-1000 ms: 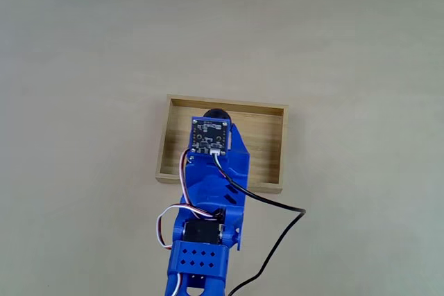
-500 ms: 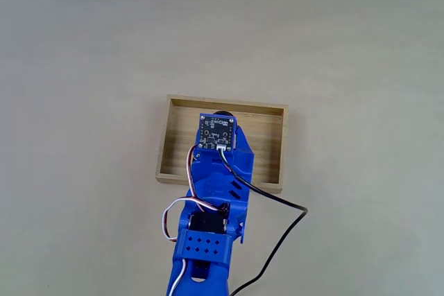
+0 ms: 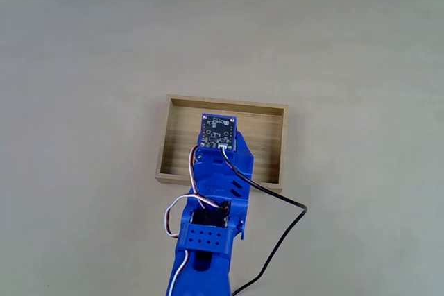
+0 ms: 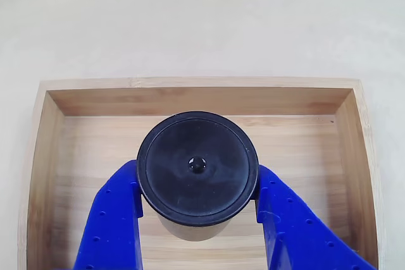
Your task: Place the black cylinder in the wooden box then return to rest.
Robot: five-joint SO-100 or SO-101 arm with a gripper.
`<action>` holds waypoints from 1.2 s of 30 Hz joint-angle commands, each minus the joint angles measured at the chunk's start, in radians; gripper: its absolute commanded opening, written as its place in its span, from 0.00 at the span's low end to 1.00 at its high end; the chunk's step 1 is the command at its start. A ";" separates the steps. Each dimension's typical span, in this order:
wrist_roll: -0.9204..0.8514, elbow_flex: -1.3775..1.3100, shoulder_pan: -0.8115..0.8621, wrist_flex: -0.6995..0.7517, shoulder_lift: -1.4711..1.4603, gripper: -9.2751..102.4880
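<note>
in the other view the blue tool [image 4: 197, 203] pinches the black cylinder [image 4: 197, 169] from both sides, one blue finger [image 4: 114, 213] pressed against its left flank and the other against its right. the cylinder stands upright, its round top with a small central dimple facing the camera, and it sits over the plank floor of the wooden box [image 4: 304, 156], about midway between the left and right walls and a little in front of the far wall. whether its base touches the floor cannot be told, since its lower part is hidden.

in the fixed view the blue arm [image 3: 211, 199] reaches up from the bottom edge over the wooden box [image 3: 267, 145], which lies on the pale worktop [image 3: 83, 46]. a small circuit board [image 3: 218, 132] on the arm covers the left-centre of the box floor. a black cable [image 3: 277, 240] loops from the arm across the worktop to the right, and white and red wires [image 3: 182, 206] curl at the arm's left side.
</note>
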 commanded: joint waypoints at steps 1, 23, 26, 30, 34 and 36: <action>0.008 -0.017 -0.005 -0.051 -0.002 0.23; 0.017 -0.025 -0.003 -0.135 0.103 0.23; 0.017 -0.025 -0.002 -0.138 0.107 0.23; 0.023 -0.023 0.000 -0.138 0.107 0.26; 0.046 -0.023 0.006 -0.138 0.107 0.30; 0.054 -0.023 0.009 -0.138 0.109 0.31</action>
